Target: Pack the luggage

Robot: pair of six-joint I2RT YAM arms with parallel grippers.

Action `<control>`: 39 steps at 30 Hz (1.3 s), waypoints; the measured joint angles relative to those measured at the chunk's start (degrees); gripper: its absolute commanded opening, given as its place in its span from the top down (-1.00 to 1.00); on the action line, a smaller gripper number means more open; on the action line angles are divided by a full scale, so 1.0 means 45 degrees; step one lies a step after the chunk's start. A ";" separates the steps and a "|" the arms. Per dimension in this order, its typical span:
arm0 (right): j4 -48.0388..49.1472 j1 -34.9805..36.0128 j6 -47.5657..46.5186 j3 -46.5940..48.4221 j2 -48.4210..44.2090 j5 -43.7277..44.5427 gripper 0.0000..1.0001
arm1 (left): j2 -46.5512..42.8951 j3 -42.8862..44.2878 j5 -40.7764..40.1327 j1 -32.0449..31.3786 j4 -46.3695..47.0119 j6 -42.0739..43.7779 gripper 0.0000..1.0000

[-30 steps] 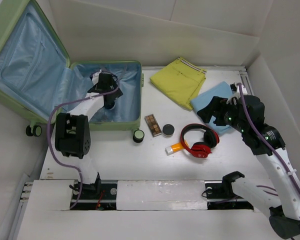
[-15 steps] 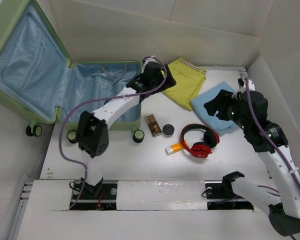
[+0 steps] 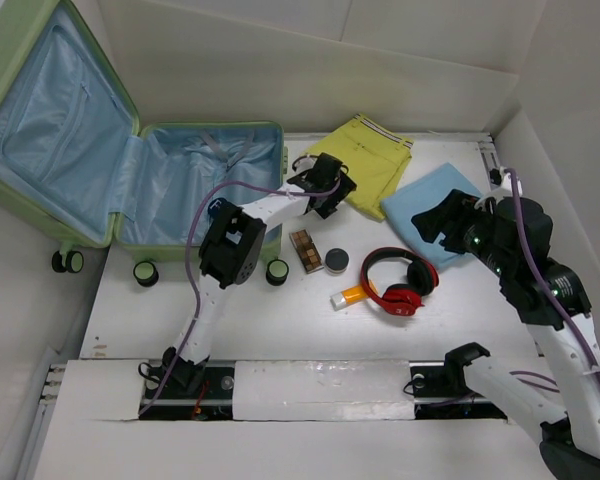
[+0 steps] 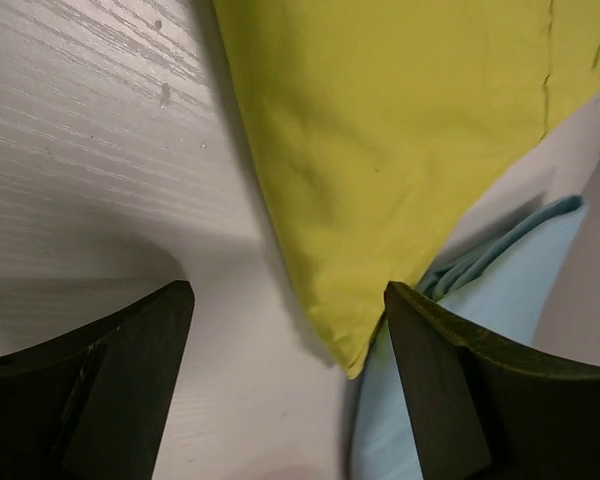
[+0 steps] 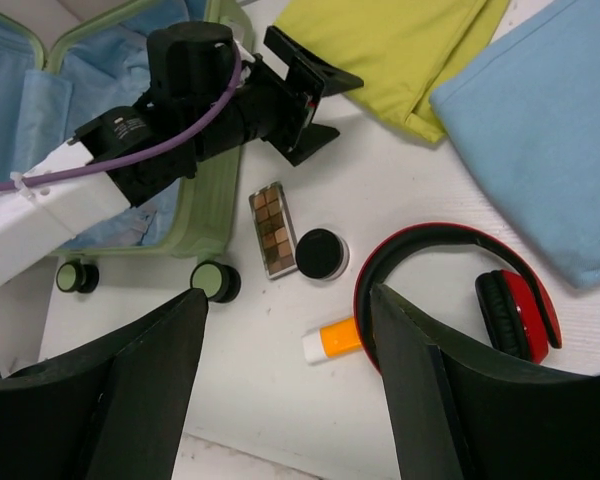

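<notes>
The luggage lies open at the left, its lid leaning on the wall and its light blue lining bare. My left gripper hangs open just right of it, at the near corner of a folded yellow garment. In the left wrist view the open gripper frames that yellow corner with nothing held. My right gripper is open above the light blue cloth. Seen from the right wrist, that gripper is high above an orange tube and red headphones.
A brown makeup palette and a round black compact lie beside the luggage's right wall. The luggage's wheels stick out at the front. White walls close in the table at the back and right.
My left arm swung out of the luggage and over to the right, to the yellow garment's corner. My right gripper drifted slightly right and back over the blue cloth.
</notes>
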 measured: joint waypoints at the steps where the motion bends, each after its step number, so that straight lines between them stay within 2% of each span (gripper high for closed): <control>1: -0.0039 0.0000 0.0024 -0.0005 -0.0034 -0.0044 -0.45 | 0.0000 0.0000 -0.0126 0.0000 0.0078 -0.0296 -0.49; 8: -0.0141 0.0000 0.0039 -0.0024 -0.0223 -0.0194 -0.45 | 0.0287 -0.0019 -0.0495 0.0121 0.0559 -0.2594 -0.44; 14: -0.0160 0.0000 0.0024 -0.0019 -0.0306 -0.0267 -0.45 | 0.1375 0.1554 -0.0772 0.0257 0.0559 -0.3541 -0.39; 18: -0.0301 0.0000 0.0019 0.0005 -0.0340 -0.0267 -0.45 | 0.1933 0.2419 -0.0894 0.0321 0.0335 -0.3910 -0.25; 21: -0.0461 0.0000 0.0019 0.0015 -0.0452 -0.0262 -0.45 | 0.2531 0.3492 -0.0981 0.0345 -0.0248 -0.3857 -0.01; 22: -0.0491 0.0000 0.0019 0.0024 -0.0486 -0.0262 -0.45 | 0.2710 0.3784 -0.1025 0.0340 -0.0408 -0.3798 0.12; 23: -0.0529 0.0000 0.0019 0.0053 -0.0520 -0.0262 -0.45 | 0.2968 0.4201 -0.1073 0.0330 -0.0636 -0.3619 0.34; 27: -0.0573 0.0000 0.0019 0.0262 -0.0583 -0.0262 -0.43 | 0.3288 0.4541 -0.1122 0.0340 -0.0821 -0.3269 0.73; 28: -0.0573 0.0000 0.0019 0.0325 -0.0612 -0.0262 -0.43 | 0.3347 0.4600 -0.1122 0.0345 -0.0787 -0.3186 1.00; 39: -0.0699 0.0000 0.0015 0.0733 -0.0918 -0.0267 -0.41 | 0.3269 0.4663 -0.0967 0.0452 -0.0223 -0.0957 1.00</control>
